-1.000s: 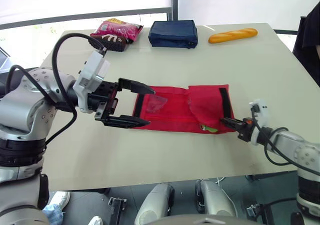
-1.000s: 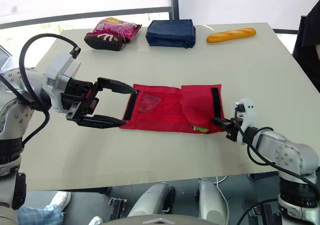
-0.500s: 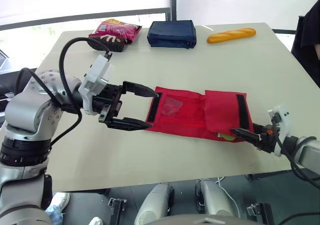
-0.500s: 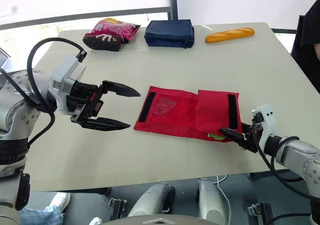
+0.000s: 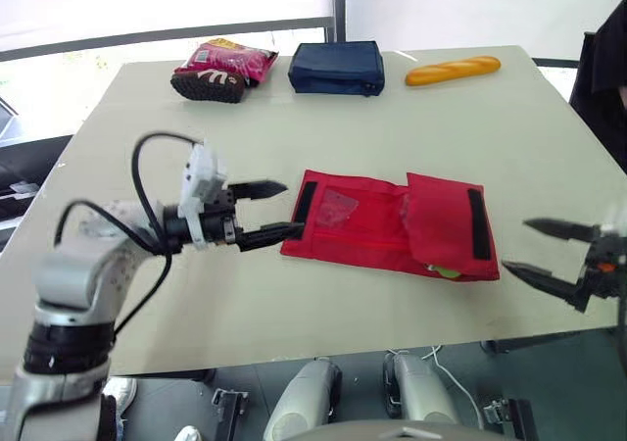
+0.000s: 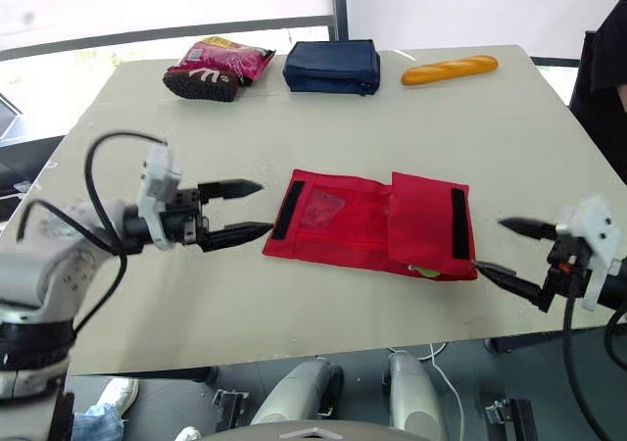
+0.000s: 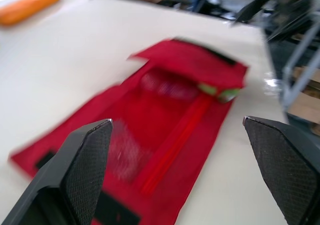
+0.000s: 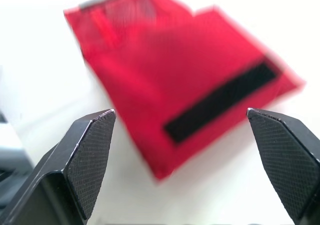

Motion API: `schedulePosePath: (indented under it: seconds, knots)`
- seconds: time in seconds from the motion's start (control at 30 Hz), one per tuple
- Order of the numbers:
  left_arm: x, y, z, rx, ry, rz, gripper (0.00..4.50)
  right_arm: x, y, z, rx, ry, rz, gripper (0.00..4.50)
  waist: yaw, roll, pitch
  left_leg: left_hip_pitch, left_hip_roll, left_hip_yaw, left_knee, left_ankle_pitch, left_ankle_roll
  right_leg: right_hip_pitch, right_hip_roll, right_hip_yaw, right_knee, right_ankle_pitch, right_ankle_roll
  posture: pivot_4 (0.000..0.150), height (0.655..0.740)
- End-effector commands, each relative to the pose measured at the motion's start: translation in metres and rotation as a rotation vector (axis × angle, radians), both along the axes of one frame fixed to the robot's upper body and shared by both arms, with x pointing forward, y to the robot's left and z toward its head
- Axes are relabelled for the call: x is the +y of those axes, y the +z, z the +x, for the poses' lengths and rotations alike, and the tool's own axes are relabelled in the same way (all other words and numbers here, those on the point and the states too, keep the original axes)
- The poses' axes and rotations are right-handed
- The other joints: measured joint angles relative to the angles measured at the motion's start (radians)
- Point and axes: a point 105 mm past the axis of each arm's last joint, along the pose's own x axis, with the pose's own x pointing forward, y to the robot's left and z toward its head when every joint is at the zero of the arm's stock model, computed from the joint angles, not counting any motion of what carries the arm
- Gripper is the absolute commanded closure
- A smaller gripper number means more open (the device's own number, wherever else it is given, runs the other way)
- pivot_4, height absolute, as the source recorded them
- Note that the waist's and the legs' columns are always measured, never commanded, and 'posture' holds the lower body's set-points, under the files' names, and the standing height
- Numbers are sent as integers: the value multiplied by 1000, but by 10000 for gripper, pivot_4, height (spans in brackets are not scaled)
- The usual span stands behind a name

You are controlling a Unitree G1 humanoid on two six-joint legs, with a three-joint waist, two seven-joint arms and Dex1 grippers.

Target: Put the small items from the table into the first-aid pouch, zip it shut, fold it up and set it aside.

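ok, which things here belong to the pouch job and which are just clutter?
Job: red pouch; green item poking out at its near edge; left tool and right tool, both open.

Clutter: snack bag, navy bag and baguette, all along the far edge.

I see the flat red fabric first-aid pouch (image 5: 392,225) in one plain red; it has a black hook-and-loop strip (image 5: 477,223) on its folded flap and a second black strip (image 5: 306,203) at the other end; a small lime-green item (image 5: 446,271) shows at its edge; the matte tabletop (image 5: 490,137) is pale beige, without pattern; the soft rectangular bag (image 5: 338,67) is navy blue; the glossy snack packet (image 5: 223,69) is magenta with brown and yellow print; the long bread loaf (image 5: 453,70) is golden orange; the left gripper (image 5: 290,207) and the right gripper (image 5: 516,245) have black fingers.
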Motion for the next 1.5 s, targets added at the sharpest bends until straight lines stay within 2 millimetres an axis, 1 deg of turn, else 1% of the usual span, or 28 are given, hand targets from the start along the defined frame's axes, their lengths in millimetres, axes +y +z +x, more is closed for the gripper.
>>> schedulePosePath:
  seconds: [0.03, 0.1, 0.2, 0.23, 0.37, 0.47, 0.6, 0.63, 0.83, 1.0, 1.1, 1.13, 1.17, 1.2, 1.23, 1.37, 1.5]
  knots:
    - [15, 3, 7, -24, 142, -22, 0, 17, 30, -2, -156, 61, 38, 282, 6, 0, 0, 0, 0, 0, 0, 0, 0, 0, 0, 0, 0, 0, 0, 1500, 7293]
    - [21, -7, 9, 14, 197, -40, 0, 25, 38, 0, -195, 83, 59, 282, 15, 0, 0, 0, 0, 0, 0, 0, 0, 0, 0, 0, 0, 0, 0, 1500, 7293]
    - [23, -17, 15, 39, 251, -53, 0, 34, 44, 0, -202, 118, 82, 282, 26, 0, 0, -1, -1, 0, 0, 0, 0, 0, -1, 0, 0, 0, 0, 1500, 7293]
    - [24, -24, 17, 62, 269, -47, 0, 36, 45, 0, -200, 127, 88, 282, 29, -1, 0, -1, -1, 0, 1, 0, 0, 0, -1, 0, 0, 0, 0, 1500, 7293]
    - [28, -52, 26, 155, 334, 7, 0, 43, 45, -2, -181, 155, 82, 282, 35, -1, 0, -1, -1, 0, 1, 0, 0, 0, -2, 0, -1, 0, 0, 1500, 7293]
    - [24, -68, 27, 221, 327, 26, 0, 44, 43, -3, -179, 154, 74, 282, 39, -1, 0, -1, -1, 0, 1, 0, 0, 0, -2, 0, -1, 0, 0, 1500, 7293]
    - [8, -71, 28, 282, 274, -37, 0, 45, 43, -3, -181, 152, 74, 282, 45, -1, -1, -1, -1, 0, 1, 0, 0, 0, -2, 0, 0, 0, 0, 1500, 7293]
    - [1, -73, 28, 304, 248, -45, 0, 45, 43, -3, -184, 147, 73, 282, 47, -1, -1, -1, -1, 0, 1, 0, 0, 0, -2, 0, 0, 0, 0, 1500, 7293]
    - [-24, -81, 24, 392, 150, -74, 0, 48, 42, -5, -193, 140, 70, 282, 47, -1, -1, -1, -1, 0, 1, 0, 0, 0, -2, 0, 0, 1, 0, 1500, 7293]
    - [-35, -80, 20, 441, 95, -113, 0, 49, 40, -9, -188, 153, 50, 282, 47, 0, -2, -1, -1, 0, 1, 0, 0, 0, -2, 0, 0, 1, 0, 1500, 7293]
    - [-33, -76, 22, 452, 112, -152, 8242, 50, 40, -11, -186, 158, 53, 0, 47, 0, -2, -1, -1, 0, 1, 0, 0, 0, -2, 0, 0, 1, 0, 1500, 7293]
    - [-31, -75, 23, 454, 120, -164, 12055, 50, 40, -11, -186, 159, 55, 0, 47, 0, -2, -1, -1, 0, 1, 0, 0, 0, -2, 0, 0, 1, 0, 1500, 7293]
    - [-30, -72, 24, 459, 126, -182, 17759, 51, 40, -11, -185, 161, 56, 0, 46, 0, -2, -1, -1, 0, 1, 0, 0, 0, -2, 0, 0, 1, 0, 1500, 7293]
    - [-28, -70, 24, 460, 131, -197, 22553, 51, 40, -12, -185, 164, 58, 0, 46, 0, -2, -1, -1, 0, 1, 0, 0, 0, -2, 0, 0, 0, 0, 1500, 7293]
    - [-27, -69, 25, 462, 134, -206, 26070, 52, 40, -12, -185, 165, 59, 0, 46, -1, -2, -1, -1, 0, 1, 0, 0, 0, -2, 0, 0, 0, 0, 1500, 7293]
    - [-21, -62, 23, 469, 148, -253, 44675, 53, 40, -11, -186, 172, 68, 0, 45, -1, -2, -1, -1, 0, 1, 0, 0, 0, -2, 0, 0, 0, 0, 1500, 7293]
    - [-9, -58, 18, 473, 158, -270, 44675, 55, 41, -10, -189, 184, 75, 0, 42, -1, -2, -1, -1, 0, 1, 0, 0, 0, -2, 0, 0, 0, 0, 1500, 7293]
